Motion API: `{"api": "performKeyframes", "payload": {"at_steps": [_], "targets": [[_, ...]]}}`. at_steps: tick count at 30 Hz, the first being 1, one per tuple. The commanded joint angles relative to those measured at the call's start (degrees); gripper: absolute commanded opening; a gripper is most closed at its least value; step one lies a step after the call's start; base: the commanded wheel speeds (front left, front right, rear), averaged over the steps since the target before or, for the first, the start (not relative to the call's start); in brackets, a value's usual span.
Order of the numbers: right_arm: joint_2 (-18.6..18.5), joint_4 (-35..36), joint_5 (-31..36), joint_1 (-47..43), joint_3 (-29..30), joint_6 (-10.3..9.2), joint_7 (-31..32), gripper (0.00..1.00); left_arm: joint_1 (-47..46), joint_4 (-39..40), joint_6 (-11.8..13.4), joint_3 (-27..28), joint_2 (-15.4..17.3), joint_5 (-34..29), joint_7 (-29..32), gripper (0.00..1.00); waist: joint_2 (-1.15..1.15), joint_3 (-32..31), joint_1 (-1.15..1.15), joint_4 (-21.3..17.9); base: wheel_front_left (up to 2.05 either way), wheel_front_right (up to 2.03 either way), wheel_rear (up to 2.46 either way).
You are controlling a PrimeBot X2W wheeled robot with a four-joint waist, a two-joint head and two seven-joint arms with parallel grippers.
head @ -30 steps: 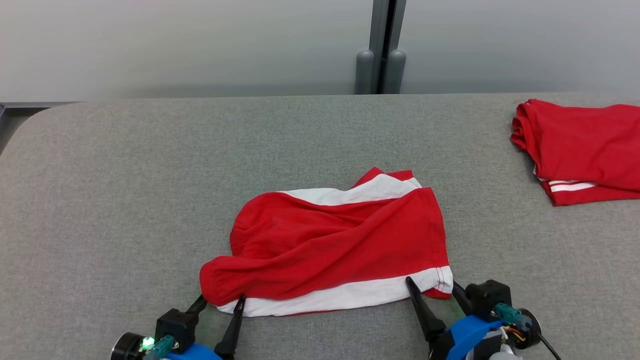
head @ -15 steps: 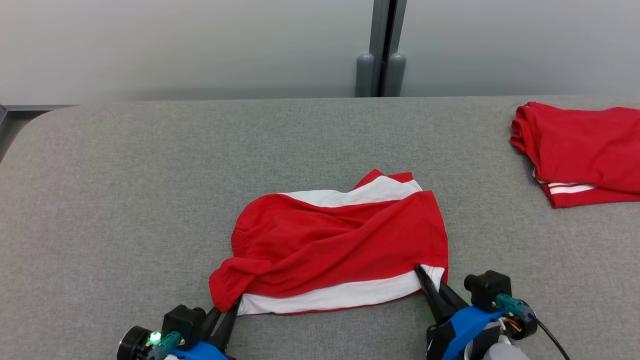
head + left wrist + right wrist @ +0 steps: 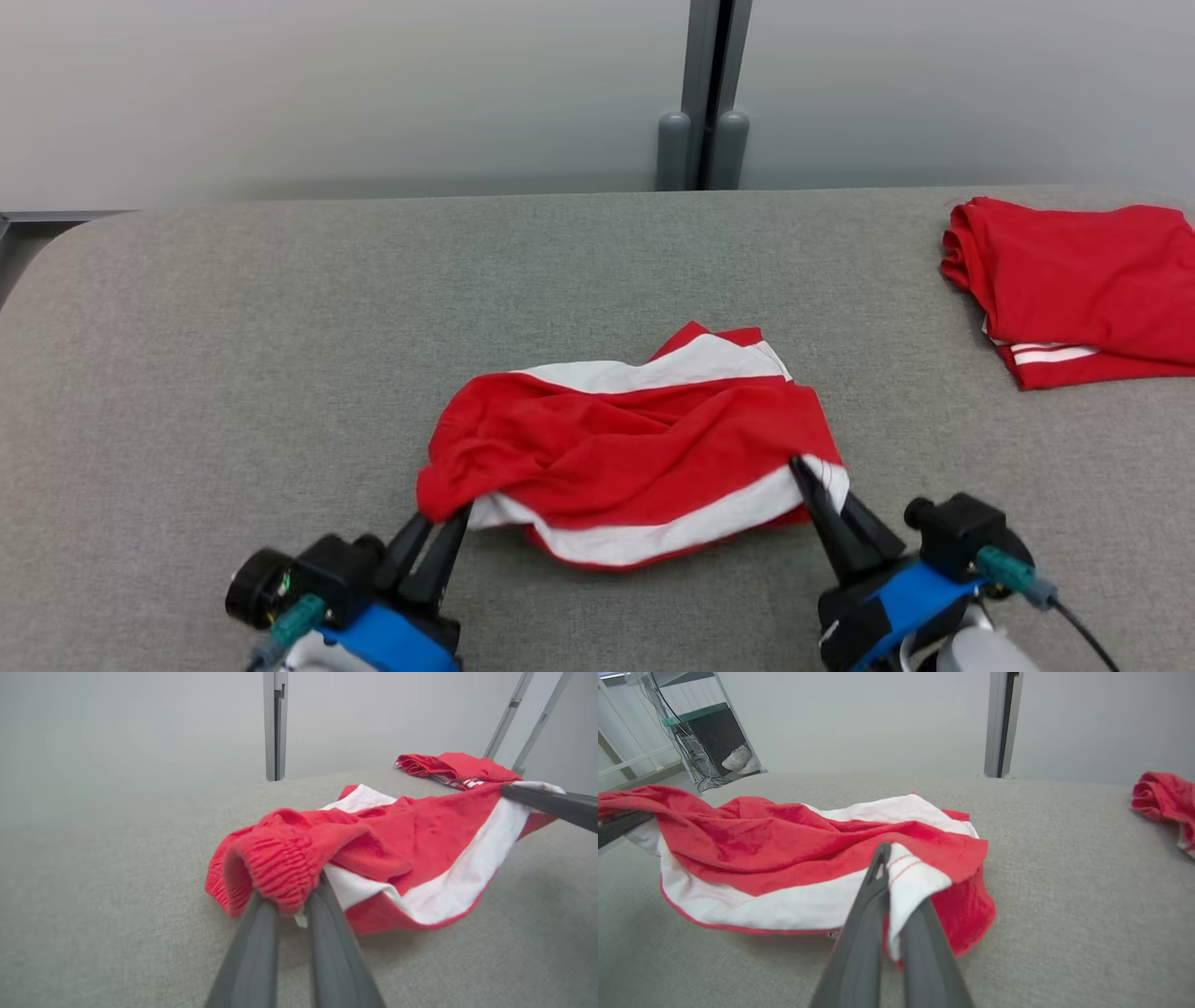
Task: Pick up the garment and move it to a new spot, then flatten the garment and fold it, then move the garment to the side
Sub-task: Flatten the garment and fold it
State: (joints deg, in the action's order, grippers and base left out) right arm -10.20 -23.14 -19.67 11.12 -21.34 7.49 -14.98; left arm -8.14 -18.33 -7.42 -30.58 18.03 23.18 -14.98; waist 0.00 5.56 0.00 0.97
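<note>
The left jaws pinch the garment (image 3: 635,448) at its ribbed waistband (image 3: 275,868), the right jaws its white hem (image 3: 910,877). Lift both evenly, holding the edge taut, clear of the worktop (image 3: 233,327).

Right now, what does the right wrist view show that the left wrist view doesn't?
Right wrist view's extra: a rack with white shoes past the table's far corner. Left wrist view's extra: the ribbed waistband bunched in the left claw. Shared: that claw and the right claw, each shut on the red-and-white garment, plus the second red garment and the grey table.
</note>
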Motion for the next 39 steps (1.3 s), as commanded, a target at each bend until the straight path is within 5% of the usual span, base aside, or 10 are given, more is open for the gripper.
{"api": "performKeyframes", "payload": {"at_steps": [1,13,28,39], "targets": [[-0.8,1.3,0.6,1.7,0.1,0.0,-0.3,0.0,-1.9,1.4,-0.1,0.3,0.4,0.3,-0.3,0.0,0.0,0.2,0.0,-0.3,0.0,0.0,0.0],[-2.1,1.3,-0.4,24.2,-0.9,0.0,1.3,0.0,-23.3,2.9,-0.1,2.4,4.9,4.9,1.7,0.0,0.0,7.2,0.0,-3.6,0.0,0.0,0.0],[1.8,-20.3,-4.3,66.3,2.2,0.0,-0.1,0.0,-63.7,-8.3,-0.1,-3.4,8.8,11.6,2.6,0.0,0.0,18.8,0.0,-6.5,0.0,0.0,0.0],[2.0,-20.4,-4.1,64.6,0.4,0.0,-0.2,0.0,-65.5,-14.0,-0.1,-8.3,8.2,15.5,-0.1,0.0,0.0,20.5,0.0,-6.1,0.0,0.0,0.0]]}}
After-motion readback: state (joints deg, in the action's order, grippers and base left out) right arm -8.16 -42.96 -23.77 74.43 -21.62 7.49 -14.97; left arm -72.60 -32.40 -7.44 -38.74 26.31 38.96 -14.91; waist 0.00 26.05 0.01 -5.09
